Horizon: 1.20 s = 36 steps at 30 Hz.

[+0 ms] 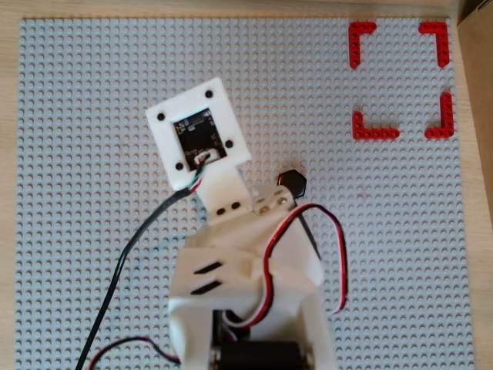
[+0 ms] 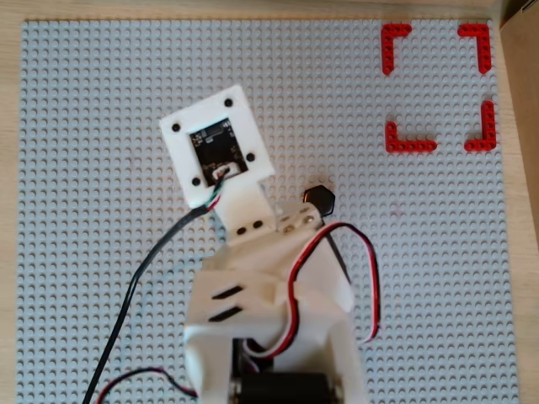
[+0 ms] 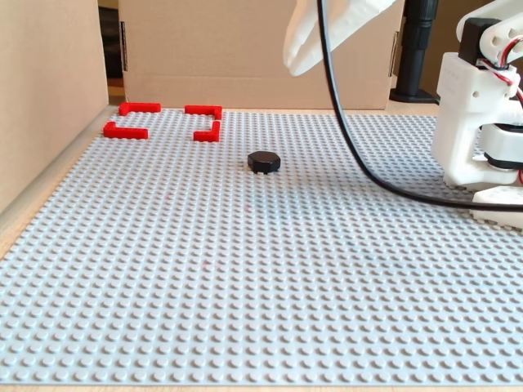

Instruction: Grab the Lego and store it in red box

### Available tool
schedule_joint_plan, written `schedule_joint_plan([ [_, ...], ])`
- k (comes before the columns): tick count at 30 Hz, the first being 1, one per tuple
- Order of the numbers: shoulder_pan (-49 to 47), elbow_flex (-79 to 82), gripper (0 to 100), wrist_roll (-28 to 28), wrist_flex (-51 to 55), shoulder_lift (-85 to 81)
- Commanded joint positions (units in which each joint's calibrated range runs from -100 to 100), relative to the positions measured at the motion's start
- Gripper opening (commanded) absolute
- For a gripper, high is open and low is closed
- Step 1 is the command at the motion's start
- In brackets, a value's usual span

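Lego [image 3: 263,161] on the baseplate [image 3: 245,286], right of and nearer than the red box [image 3: 163,121], apart.

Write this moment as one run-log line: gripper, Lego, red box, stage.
gripper: raised, empty, jaw state unclear | Lego: on baseplate, untouched | red box: empty | stage: before grasp

- Setting: a hobbyist or home robotics bench, not an industrial cell.
- Surface [image 3: 245,286]: a large grey studded baseplate laid on a light wooden top, visible at the edges.
- Backdrop: plain cardboard panels [image 3: 245,49] stand as improvised walls behind and at the left in the fixed view.
- Arm [image 1: 246,293]: white 3D-printed housings with exposed red, black and white wiring [image 1: 339,254] and a bare camera board [image 1: 199,132].
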Motion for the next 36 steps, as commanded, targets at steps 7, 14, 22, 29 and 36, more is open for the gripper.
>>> schedule_joint_plan([
  [7, 7.9, 5.5, 12, 1.7, -12.9, 8.2],
  [14, 7.6, 6.4, 12, 0.5, -15.6, 12.0],
  [22, 7.5, 6.5, 12, -1.2, -18.7, 16.3],
  [29, 5.6, 6.5, 12, -2.6, -22.5, 22.8],
  [36, 2.7, 6.5, 12, -3.5, -23.9, 26.1],
])
